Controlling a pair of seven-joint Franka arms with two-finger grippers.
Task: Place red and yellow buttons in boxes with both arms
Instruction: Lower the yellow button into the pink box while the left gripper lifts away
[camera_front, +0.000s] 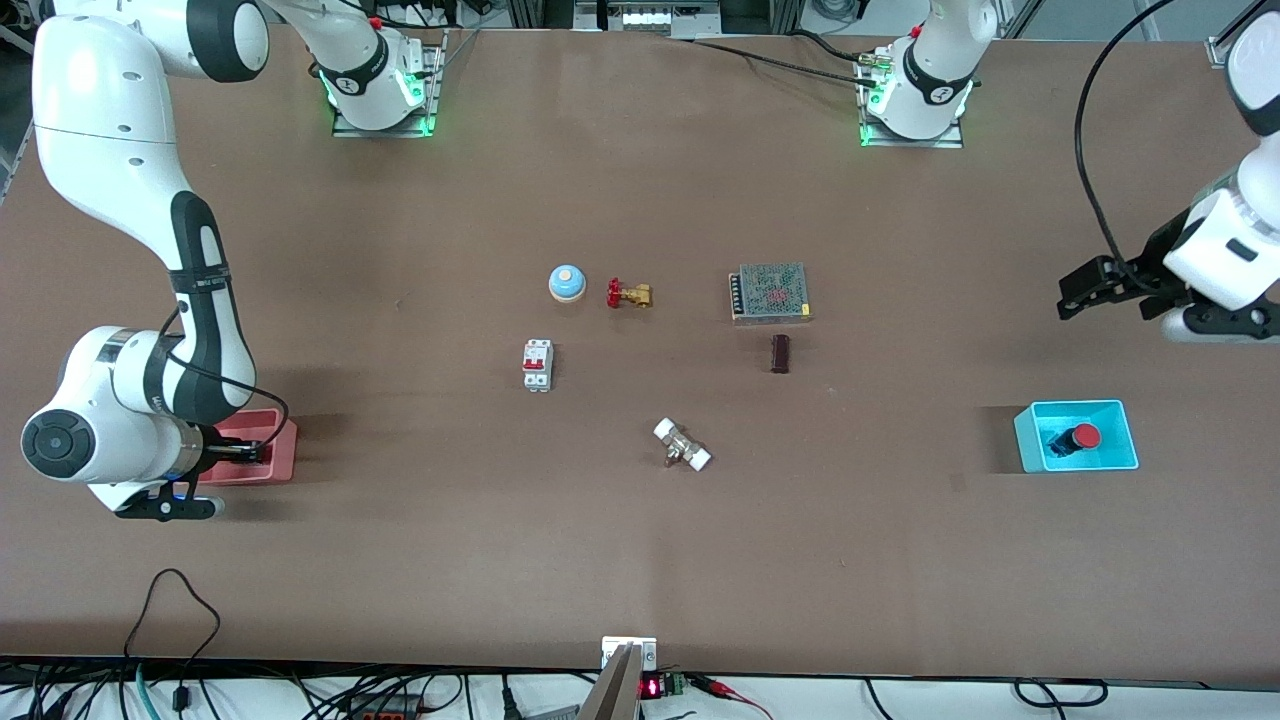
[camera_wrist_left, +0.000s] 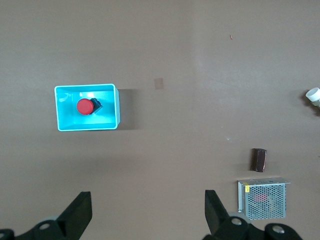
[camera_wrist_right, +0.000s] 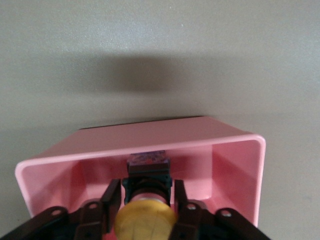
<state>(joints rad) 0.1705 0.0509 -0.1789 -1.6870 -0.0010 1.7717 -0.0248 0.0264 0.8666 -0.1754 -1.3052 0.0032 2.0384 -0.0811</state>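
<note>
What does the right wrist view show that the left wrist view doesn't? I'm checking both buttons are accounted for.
Only the right wrist view shows the yellow button between the right claw fingers, inside the pink box. Only the left wrist view shows the red button lying in the cyan box, the open left claw above the table, plus the mesh-topped power supply. Both show the brown table.

Bright even overhead light, soft shadows beside the pink box, close yellow cap blurred
</note>
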